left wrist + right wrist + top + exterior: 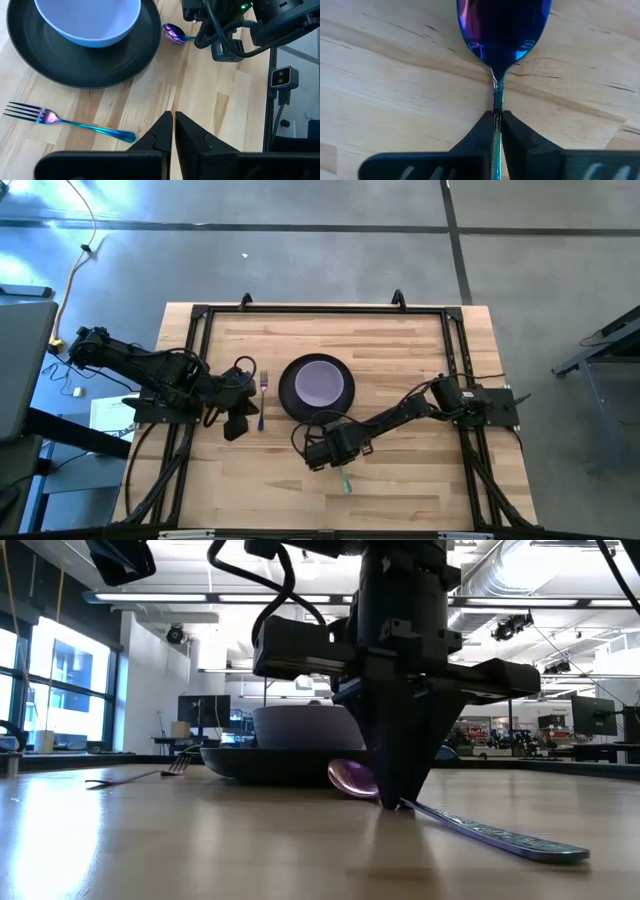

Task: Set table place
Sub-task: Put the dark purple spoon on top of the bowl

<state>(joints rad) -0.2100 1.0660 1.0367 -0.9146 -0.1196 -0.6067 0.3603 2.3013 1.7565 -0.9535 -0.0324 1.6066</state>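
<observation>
Pinched tight on the thin neck of the spoon [496, 60], the right gripper [496, 125] presses down at the table [400, 480], just in front of the plate [292, 402]. Off to the plate's left, the left gripper [173, 131] hangs above bare wood with its fingers closed on nothing.

Light wood planks make up the tabletop, framed by a black metal rail [320, 309], with a grey concrete floor around it. Seen from the low camera, the room behind is a bright open hall with windows on the left and monitors on distant desks.

On the dark grey round plate sits a lavender bowl [322, 380]. A glossy purple head and a teal handle mark the spoon, which lies flat on the wood beside the plate's rim. Beyond the plate's left edge lies the fork [60, 121], purple at the tines and teal along the handle.

The right wrist and low cameras show the fingers meeting on the spoon's neck; overhead, the arm hides that contact and just the teal handle end shows.
</observation>
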